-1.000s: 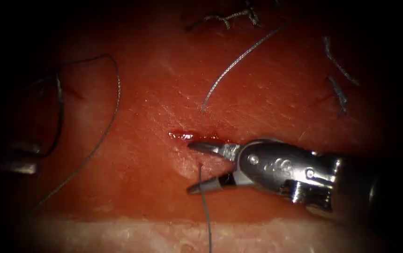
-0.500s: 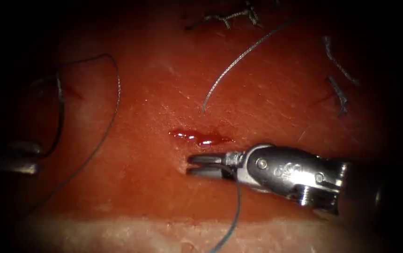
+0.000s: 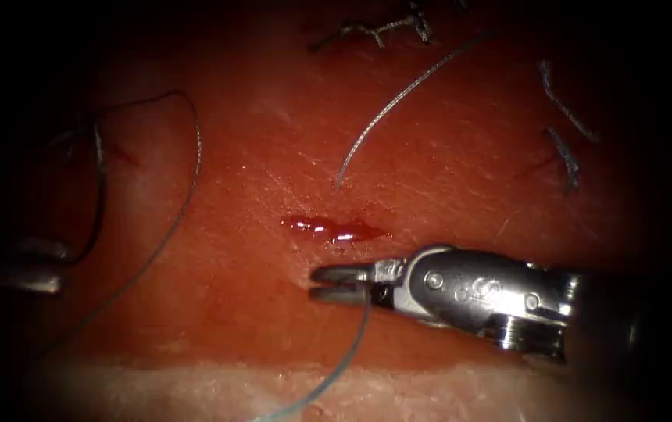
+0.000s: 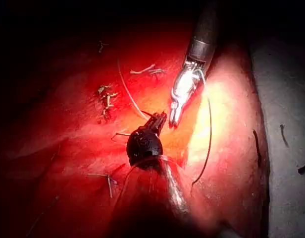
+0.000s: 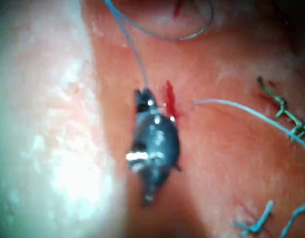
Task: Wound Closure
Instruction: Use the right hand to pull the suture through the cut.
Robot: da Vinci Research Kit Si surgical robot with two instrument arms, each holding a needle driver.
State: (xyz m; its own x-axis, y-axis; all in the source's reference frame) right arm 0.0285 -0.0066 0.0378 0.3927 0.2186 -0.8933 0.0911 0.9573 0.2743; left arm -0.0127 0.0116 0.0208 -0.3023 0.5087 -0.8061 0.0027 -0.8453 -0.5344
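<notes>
Right tool pinching thread just below the cut

Your shiny steel right needle driver [image 3: 334,284] had its jaws pressed together on the thin grey thread [image 3: 349,344], which curved down over the pale fatty edge of the glossy red tissue [image 3: 226,258]; your left tool [image 3: 27,266] sat dim at the left margin, jaws unreadable.

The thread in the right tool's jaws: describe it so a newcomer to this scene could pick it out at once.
Start in the endoscope view at the red fluid pooled in the cut at the middle of the tissue. Just below it the right arm's tool comes in from the right, jaws shut. The thread hangs from those jaws toward the tissue's pale near edge; the other strands are not in those jaws.
</notes>
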